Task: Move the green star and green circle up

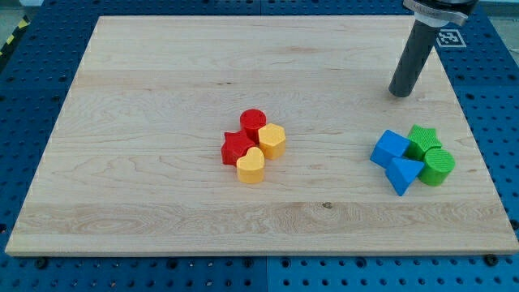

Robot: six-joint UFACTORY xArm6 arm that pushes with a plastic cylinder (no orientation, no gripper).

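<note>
The green star [423, 139] and the green circle [439, 166] lie together at the view's right, the circle just below the star. A blue cube [390, 148] and a blue triangle [403, 173] touch them on the left. My tip [399, 94] rests on the board above this cluster, above the blue cube and up-left of the green star, apart from all blocks.
A second cluster sits at the board's middle: a red circle [253, 122], a red star [237, 148], a yellow hexagon [272, 140] and a yellow heart [251, 166]. The wooden board [146, 122] lies on a blue perforated table; its right edge is near the green blocks.
</note>
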